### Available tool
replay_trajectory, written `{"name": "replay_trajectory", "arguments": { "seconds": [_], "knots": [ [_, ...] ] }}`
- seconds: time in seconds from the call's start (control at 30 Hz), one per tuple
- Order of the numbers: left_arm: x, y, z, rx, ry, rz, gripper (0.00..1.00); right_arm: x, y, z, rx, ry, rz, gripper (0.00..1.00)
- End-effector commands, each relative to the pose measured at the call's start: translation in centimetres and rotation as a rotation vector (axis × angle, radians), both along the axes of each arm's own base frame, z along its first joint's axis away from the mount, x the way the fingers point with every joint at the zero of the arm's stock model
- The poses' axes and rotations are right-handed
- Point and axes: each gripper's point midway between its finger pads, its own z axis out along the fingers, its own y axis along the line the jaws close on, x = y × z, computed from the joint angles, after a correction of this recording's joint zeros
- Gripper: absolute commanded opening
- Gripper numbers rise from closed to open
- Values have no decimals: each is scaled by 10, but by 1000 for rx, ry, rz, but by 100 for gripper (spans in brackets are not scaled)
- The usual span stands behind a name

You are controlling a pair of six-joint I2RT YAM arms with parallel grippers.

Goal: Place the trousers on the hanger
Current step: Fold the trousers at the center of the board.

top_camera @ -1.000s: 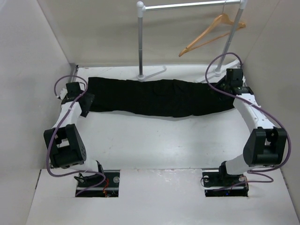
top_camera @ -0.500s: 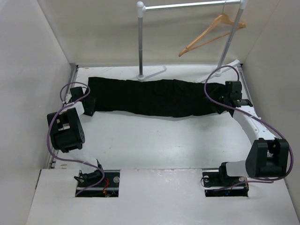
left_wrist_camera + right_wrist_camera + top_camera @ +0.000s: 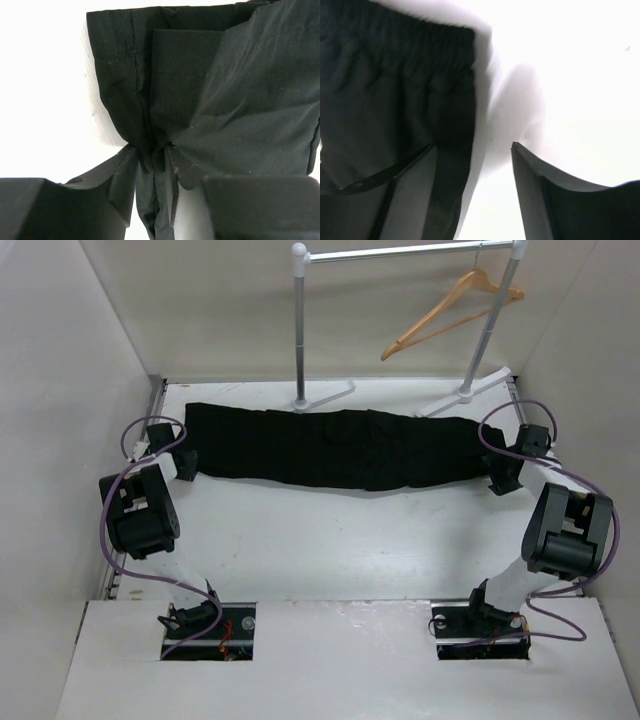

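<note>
From above, the trousers (image 3: 335,448) lie in a long flat strip across the far part of the surface (image 3: 330,540). The hanger (image 3: 450,308) hangs on the rail (image 3: 400,252) at the far right, well apart from them. The left gripper (image 3: 183,464) is at their left end and the right gripper (image 3: 497,478) is at their right end.

In the left wrist view, the left gripper (image 3: 152,157) pinches a bunch of black cloth tight.

In the right wrist view, the right gripper (image 3: 472,150) is wide open, with the trousers' edge just inside the gap.

I think the step is grabbing both ends. Next, the right gripper must close on the cloth.
</note>
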Motion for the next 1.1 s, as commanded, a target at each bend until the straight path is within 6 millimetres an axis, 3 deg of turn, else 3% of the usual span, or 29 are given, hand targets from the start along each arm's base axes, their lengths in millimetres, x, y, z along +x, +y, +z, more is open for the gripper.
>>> {"name": "replay_trajectory", "arguments": {
  "seconds": [0.0,0.1,0.17,0.23,0.3,0.57,0.7,0.97,1.0,1.07],
  "knots": [
    [-6,13,-5,42,53,23,22,21,-12,-6,-19,-41,-1,62],
    [-6,13,-5,47,62,11,16,37,-15,-8,-3,-56,4,52],
    [-6,12,-2,53,67,2,12,46,-17,-5,2,-63,8,34],
    [-14,16,3,75,88,10,9,42,-17,-4,11,-40,-3,15],
    [-28,24,8,108,125,31,7,28,-24,0,-7,-25,-38,6],
    [-99,44,35,180,246,107,5,-39,-43,16,-44,-54,-194,1],
    [-144,55,44,288,348,133,6,-61,-37,16,-27,-73,-214,1],
    [-205,36,15,306,467,120,13,-103,-16,1,-19,-60,-186,5],
    [-210,35,14,304,470,126,15,-106,-17,2,-21,-59,-189,6],
    [-211,33,16,304,451,128,29,-110,-17,7,-32,-71,-185,15]
  ]
}}
